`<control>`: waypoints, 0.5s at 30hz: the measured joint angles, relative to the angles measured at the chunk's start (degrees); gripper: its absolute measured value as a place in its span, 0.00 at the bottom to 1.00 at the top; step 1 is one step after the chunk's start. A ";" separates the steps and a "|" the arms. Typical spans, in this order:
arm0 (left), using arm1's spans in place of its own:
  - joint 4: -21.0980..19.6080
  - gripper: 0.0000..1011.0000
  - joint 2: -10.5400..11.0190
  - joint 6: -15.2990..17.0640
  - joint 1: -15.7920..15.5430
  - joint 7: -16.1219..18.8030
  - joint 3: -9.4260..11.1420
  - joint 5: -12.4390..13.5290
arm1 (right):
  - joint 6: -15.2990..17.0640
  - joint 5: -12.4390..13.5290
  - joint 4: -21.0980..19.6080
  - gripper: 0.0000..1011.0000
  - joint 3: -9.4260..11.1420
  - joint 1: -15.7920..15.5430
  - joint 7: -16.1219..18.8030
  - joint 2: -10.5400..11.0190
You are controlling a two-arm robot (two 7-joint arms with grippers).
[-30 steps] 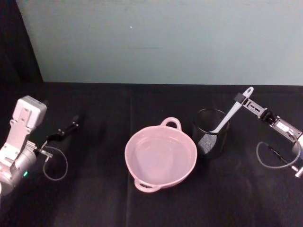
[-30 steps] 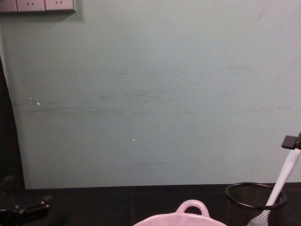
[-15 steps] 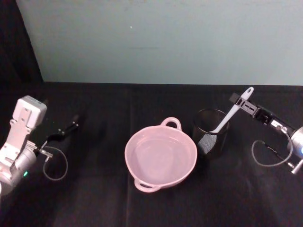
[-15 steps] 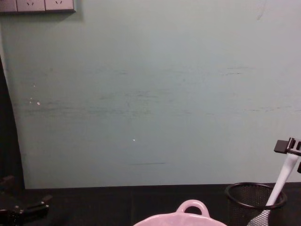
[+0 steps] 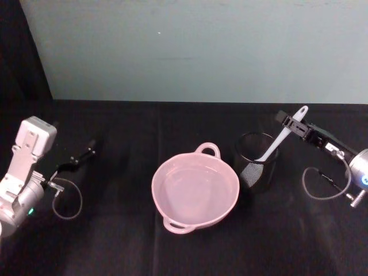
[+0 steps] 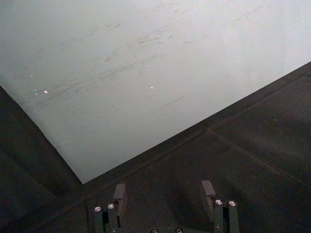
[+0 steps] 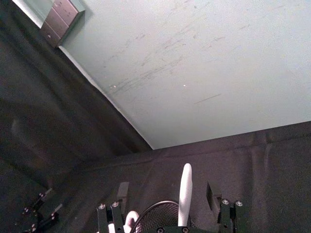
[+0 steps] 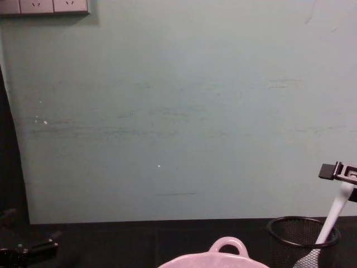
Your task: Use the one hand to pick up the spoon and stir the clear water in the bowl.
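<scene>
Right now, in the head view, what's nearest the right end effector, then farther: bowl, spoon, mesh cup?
1. Spoon, between the fingers of the right end effector.
2. Black wire-mesh cup, holding the spoon's blade.
3. Pink bowl, farther left, mid-table.

Robot test bench, lab-type setting. Black cloth-covered table (image 5: 184, 253) beneath the right gripper (image 5: 289, 122); plain pale green wall panel (image 5: 201, 52) behind it; white socket plates (image 8: 44, 5) high on that wall, far off to the gripper's left; dark cloth hanging (image 5: 17, 52) past the panel's edge there.
</scene>
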 joint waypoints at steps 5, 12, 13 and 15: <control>0.00 0.99 0.00 0.00 0.00 0.00 0.00 0.00 | -0.39 0.01 0.42 0.99 -0.79 0.54 -0.16 0.26; 0.00 0.99 0.00 0.00 0.00 0.00 0.00 0.00 | -0.83 0.04 0.55 0.99 -1.19 0.69 -0.30 0.45; 0.00 0.99 0.00 0.00 0.00 0.00 0.00 0.00 | -0.82 0.04 0.54 0.99 -1.18 0.68 -0.30 0.43; 0.00 0.99 0.00 0.00 0.00 0.00 0.00 0.00 | -0.80 0.05 0.53 0.99 -1.15 0.66 -0.30 0.42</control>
